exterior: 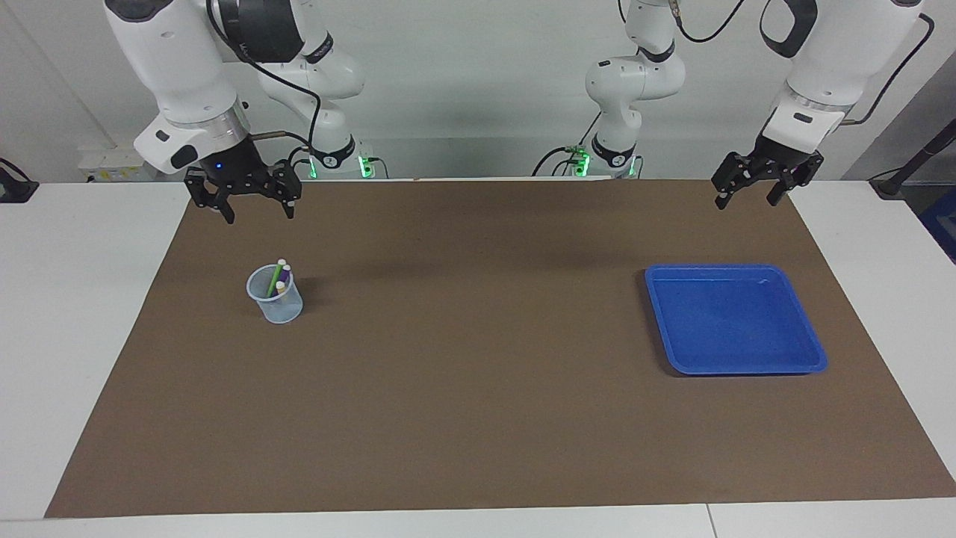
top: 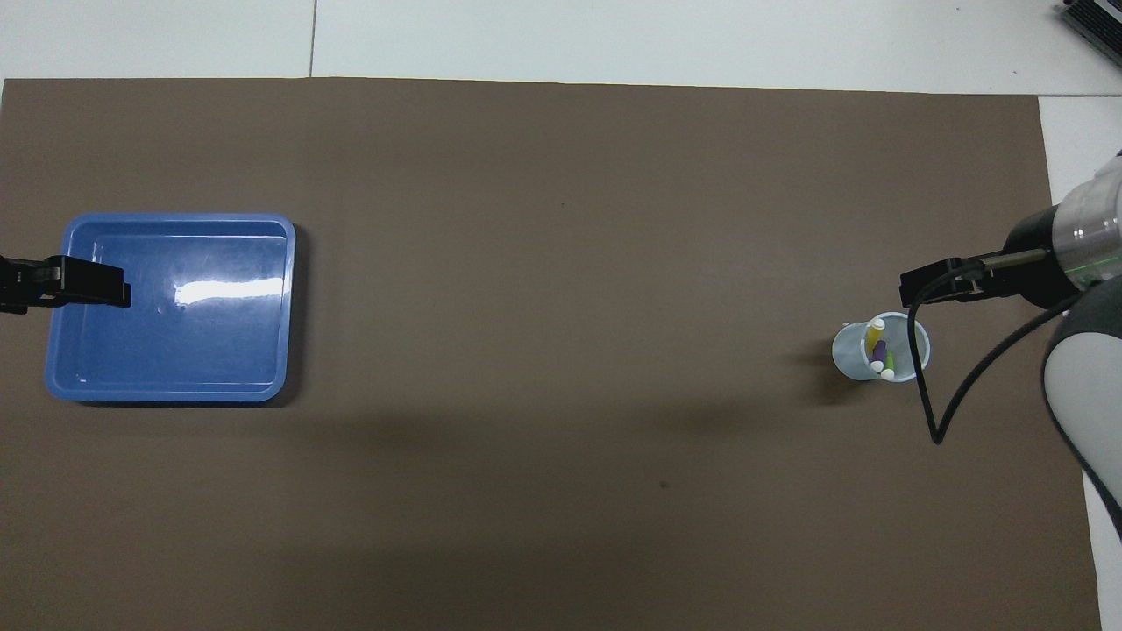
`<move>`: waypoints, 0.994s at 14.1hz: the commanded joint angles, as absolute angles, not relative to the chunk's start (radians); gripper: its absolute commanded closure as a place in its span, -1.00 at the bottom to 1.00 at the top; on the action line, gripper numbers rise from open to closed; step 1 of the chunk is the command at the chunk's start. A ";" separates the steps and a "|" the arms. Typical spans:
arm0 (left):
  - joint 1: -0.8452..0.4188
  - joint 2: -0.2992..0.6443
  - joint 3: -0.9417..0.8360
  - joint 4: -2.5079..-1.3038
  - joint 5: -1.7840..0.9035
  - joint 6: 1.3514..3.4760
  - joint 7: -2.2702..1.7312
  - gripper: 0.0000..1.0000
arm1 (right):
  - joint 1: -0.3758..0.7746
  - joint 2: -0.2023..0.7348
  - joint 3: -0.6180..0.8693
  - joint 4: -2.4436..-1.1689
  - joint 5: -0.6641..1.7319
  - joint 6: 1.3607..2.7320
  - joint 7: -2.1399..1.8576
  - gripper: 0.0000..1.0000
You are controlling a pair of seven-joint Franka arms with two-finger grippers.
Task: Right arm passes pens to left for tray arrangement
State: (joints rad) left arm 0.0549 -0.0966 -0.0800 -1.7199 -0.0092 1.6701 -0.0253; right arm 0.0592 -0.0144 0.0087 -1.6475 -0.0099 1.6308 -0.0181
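Both arms idle, nothing held.

Right gripper (exterior: 258, 203): black 2-finger unit, up in the air over the brown mat (exterior: 478, 418) at the right arm's end, fingers spread apart and empty. The cup sits on the mat near it, clear of the fingers.

Left gripper (exterior: 749, 193): black 2-finger unit, no wrist light, raised over the mat edge at the left arm's end, fingers apart, empty.

3 slim marker pens (exterior: 280, 277) (1 yellow, 1 purple, 1 bright green, pale whitish ends) all stand tilted in the small pale translucent cup (exterior: 276, 302), ends poking above the rim.

Shallow bright blue plastic tray (exterior: 736, 364), roughly square, rounded corners, raised rim: flat on the mat toward the left arm's end, well apart from the cup.
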 commanded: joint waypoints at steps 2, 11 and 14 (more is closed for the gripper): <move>0.048 -0.094 -0.074 -1.698 0.014 1.644 -0.023 -1.00 | 0.055 -0.021 0.011 -1.657 0.006 1.658 -0.002 -1.00; 0.054 -0.094 -0.074 -1.700 0.014 1.648 -0.021 -1.00 | 0.055 -0.025 0.018 -1.649 0.006 1.654 -0.011 -1.00; 0.054 -0.095 -0.074 -1.703 0.014 1.655 -0.023 -1.00 | 0.081 -0.049 0.020 -1.687 0.006 1.655 -0.014 -1.00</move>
State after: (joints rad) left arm 0.0571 -0.0966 -0.0775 -1.7199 -0.0091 1.6701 -0.0253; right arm 0.0645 -0.0176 0.0156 -1.6479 -0.0099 1.6395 -0.0181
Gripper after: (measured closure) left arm 0.000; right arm 0.000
